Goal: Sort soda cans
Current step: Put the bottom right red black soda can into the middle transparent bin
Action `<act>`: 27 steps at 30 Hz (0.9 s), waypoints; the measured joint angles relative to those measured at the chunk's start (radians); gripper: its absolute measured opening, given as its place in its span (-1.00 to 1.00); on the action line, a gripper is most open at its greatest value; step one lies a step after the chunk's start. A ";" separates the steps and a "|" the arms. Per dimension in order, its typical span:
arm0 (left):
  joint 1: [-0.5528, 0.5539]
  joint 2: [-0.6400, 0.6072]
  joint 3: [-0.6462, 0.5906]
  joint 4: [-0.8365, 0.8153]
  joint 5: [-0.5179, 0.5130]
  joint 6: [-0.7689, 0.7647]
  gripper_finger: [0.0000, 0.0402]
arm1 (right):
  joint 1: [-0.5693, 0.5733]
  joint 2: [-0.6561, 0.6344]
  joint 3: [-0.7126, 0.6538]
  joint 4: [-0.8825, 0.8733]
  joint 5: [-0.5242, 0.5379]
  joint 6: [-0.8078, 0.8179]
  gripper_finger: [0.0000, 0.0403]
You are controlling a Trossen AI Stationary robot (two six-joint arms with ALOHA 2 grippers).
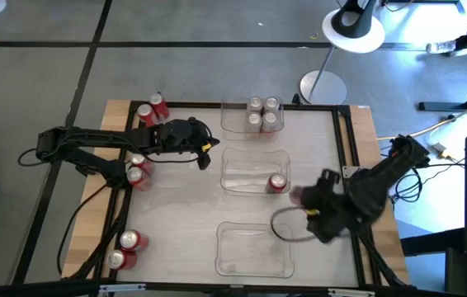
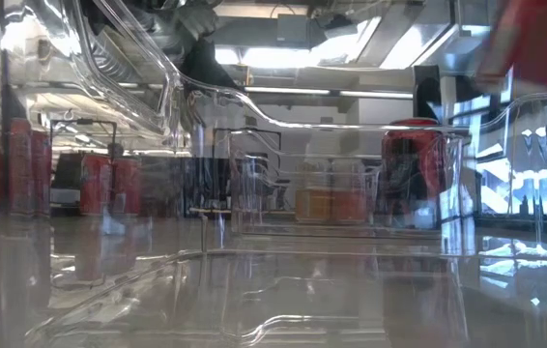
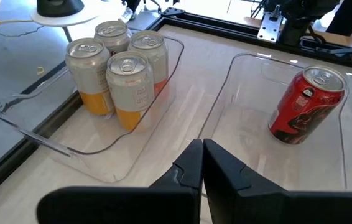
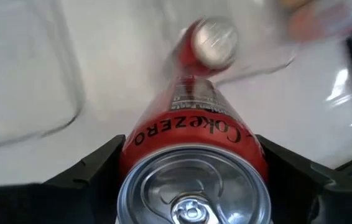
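Four silver-bodied soda cans stand in the far clear tray. One red can stands upright in the middle tray; it also shows in the left wrist view. Other red cans stand on the table's left side: by the far corner, under the left arm and at the near corner. My left gripper is shut and hovers between the far and middle trays. My right gripper is shut on a red can just right of the middle tray. My right gripper pinches the red can by its side wall just below the top rim, one finger on either side. The silver top faces the wrist camera and the body points away along the fingers. In the low view the can shows high up, lifted clear.
A third clear tray lies at the near edge. A black frame borders the table. A white lamp base stands beyond the far edge. Bare table shows between the left cans and the trays.
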 joint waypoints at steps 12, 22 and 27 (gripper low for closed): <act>0.000 0.000 0.000 -0.003 0.000 0.002 -0.98 | -0.359 0.000 0.071 0.025 0.054 -0.390 0.41; 0.000 0.000 0.000 -0.005 0.000 0.004 -0.98 | -0.640 0.013 0.060 0.201 -0.182 -0.663 0.41; 0.000 0.004 0.000 -0.007 0.000 0.005 -0.98 | -0.763 0.057 0.060 0.206 -0.283 -0.723 0.41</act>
